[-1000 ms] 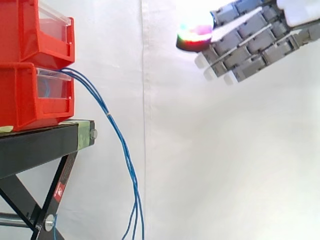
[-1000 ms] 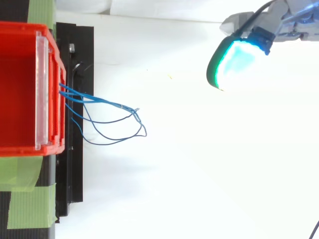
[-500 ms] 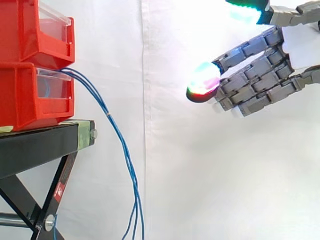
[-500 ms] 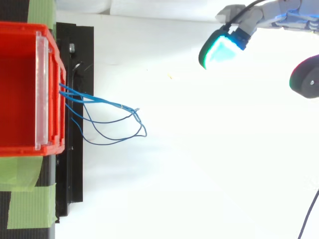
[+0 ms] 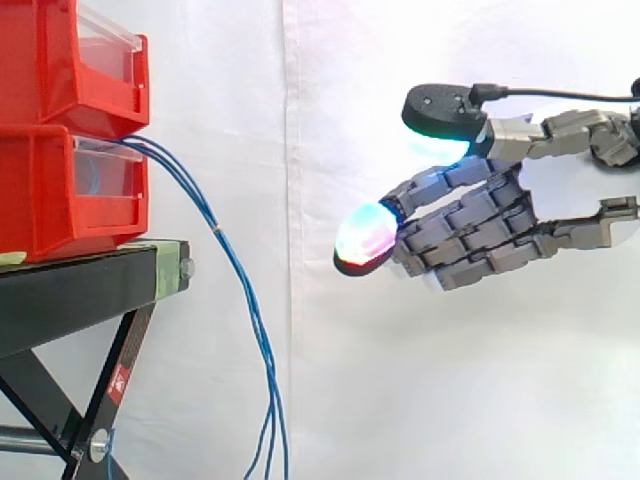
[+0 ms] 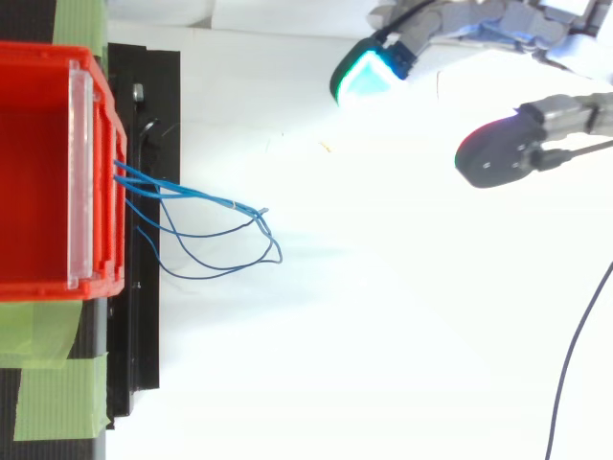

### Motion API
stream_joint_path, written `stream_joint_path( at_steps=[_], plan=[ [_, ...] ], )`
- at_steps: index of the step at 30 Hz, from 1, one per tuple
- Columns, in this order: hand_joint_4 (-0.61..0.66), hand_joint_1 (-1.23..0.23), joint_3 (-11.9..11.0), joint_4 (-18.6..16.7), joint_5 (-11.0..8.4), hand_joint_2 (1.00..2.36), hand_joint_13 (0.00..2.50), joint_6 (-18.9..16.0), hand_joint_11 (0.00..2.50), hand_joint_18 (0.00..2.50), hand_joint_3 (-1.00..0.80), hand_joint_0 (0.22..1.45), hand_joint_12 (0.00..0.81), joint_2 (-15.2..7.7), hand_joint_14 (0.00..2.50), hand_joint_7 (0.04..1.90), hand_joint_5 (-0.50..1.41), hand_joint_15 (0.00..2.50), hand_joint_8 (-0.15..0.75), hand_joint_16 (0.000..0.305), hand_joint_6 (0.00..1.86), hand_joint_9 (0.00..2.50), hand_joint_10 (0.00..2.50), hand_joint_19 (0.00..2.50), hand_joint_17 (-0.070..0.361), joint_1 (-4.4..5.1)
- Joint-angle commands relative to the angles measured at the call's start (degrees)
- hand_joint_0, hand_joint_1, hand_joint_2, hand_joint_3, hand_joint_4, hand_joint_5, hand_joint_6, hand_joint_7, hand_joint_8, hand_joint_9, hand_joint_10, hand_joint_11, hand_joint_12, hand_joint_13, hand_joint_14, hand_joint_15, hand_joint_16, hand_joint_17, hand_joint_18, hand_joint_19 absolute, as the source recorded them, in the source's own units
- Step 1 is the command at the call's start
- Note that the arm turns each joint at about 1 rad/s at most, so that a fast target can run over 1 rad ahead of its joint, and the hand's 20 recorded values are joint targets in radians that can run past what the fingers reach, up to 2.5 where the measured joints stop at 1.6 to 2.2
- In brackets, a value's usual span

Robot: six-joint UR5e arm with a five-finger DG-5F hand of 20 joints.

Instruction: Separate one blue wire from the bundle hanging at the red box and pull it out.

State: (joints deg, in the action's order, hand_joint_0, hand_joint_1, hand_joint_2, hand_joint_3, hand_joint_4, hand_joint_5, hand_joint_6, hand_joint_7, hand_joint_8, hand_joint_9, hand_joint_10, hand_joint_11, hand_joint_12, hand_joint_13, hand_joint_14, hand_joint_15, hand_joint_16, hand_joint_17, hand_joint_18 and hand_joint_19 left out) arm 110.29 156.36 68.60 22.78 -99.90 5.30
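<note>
A white curtain (image 5: 450,380) backs the scene. The bundle of thin blue wires (image 5: 221,236) comes out at the front lip of the lower red plastic bin (image 5: 50,190). Being anchored there, it droops under its own weight past the edge of the black metal stand (image 5: 80,290). From above, the strands fan into separate loops, which should help in singling one out. The grey-linked hand (image 5: 480,230) is level with the upper wires but well apart from them. It is spread and empty, thumb raised above the straight fingers, probably to leave a gap for one strand.
</note>
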Motion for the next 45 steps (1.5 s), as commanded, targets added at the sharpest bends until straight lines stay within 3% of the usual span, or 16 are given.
stream_joint_path(
  at_steps=[1,5,11,16,19,20,21,28,39,45],
  plan=[
    [0.27,-0.58,0.02,-3.52,-0.13,1.0,0.03,1.83,0.0,0.0,-0.5,0.51,0.35,-1.97,0.0,0.73,-0.22,0.06,0.268,0.061,0.5,0.22,0.0,0.06,0.137,0.06],
    [0.28,-0.6,0.02,-4.22,-0.13,1.0,0.03,4.37,0.0,0.0,-0.5,0.52,0.348,-4.07,0.0,0.74,-0.22,0.06,0.267,0.061,0.5,0.22,0.0,0.06,0.136,0.06],
    [0.28,-0.61,0.02,-8.0,-0.13,1.0,0.04,5.43,0.0,0.0,-0.5,0.52,0.349,-8.82,0.0,0.74,-0.22,0.06,0.268,0.061,0.5,0.23,0.0,0.07,0.137,0.15],
    [0.28,-0.61,0.02,-17.41,-0.13,1.0,0.04,6.66,0.0,0.0,-0.5,0.51,0.35,-11.55,0.0,0.74,-0.22,0.07,0.269,0.061,0.5,0.23,0.0,0.07,0.137,0.23],
    [0.28,-0.61,-0.07,-18.9,-0.13,1.0,0.04,7.63,0.0,0.0,-0.5,0.51,0.35,-12.51,0.0,0.74,-0.22,0.07,0.269,0.061,0.5,0.23,0.0,0.08,0.137,0.23],
    [0.28,-0.6,-0.33,-22.15,-0.22,1.0,0.04,8.77,0.0,0.0,-0.5,0.51,0.35,-14.53,0.0,0.74,-0.22,0.06,0.269,0.061,0.5,0.23,0.0,0.07,0.137,0.23],
    [0.28,-0.6,-0.42,-23.21,-0.22,1.0,0.04,8.86,0.0,0.0,-0.5,0.51,0.351,-15.06,0.0,0.74,-0.22,0.06,0.269,0.061,0.5,0.23,0.0,0.07,0.137,0.23],
    [0.28,-0.59,-1.21,-31.21,-0.22,1.0,0.05,9.21,0.0,0.0,-0.5,0.51,0.353,-15.68,0.0,0.74,-0.22,0.07,0.27,0.061,0.5,0.24,0.0,0.09,0.138,0.76],
    [0.29,-0.59,-1.65,-31.21,-0.57,1.0,0.06,10.26,0.0,0.0,-0.5,0.52,0.352,-15.68,0.0,0.74,-0.22,0.06,0.274,0.061,0.5,0.25,0.0,0.1,0.136,1.82],
    [0.29,-0.59,-2.97,-31.91,-0.84,1.0,0.07,9.74,0.0,0.0,-0.5,0.52,0.353,-19.19,0.0,0.74,-0.22,0.08,0.277,0.06,0.5,0.26,0.0,0.11,0.135,2.08]
  ],
)
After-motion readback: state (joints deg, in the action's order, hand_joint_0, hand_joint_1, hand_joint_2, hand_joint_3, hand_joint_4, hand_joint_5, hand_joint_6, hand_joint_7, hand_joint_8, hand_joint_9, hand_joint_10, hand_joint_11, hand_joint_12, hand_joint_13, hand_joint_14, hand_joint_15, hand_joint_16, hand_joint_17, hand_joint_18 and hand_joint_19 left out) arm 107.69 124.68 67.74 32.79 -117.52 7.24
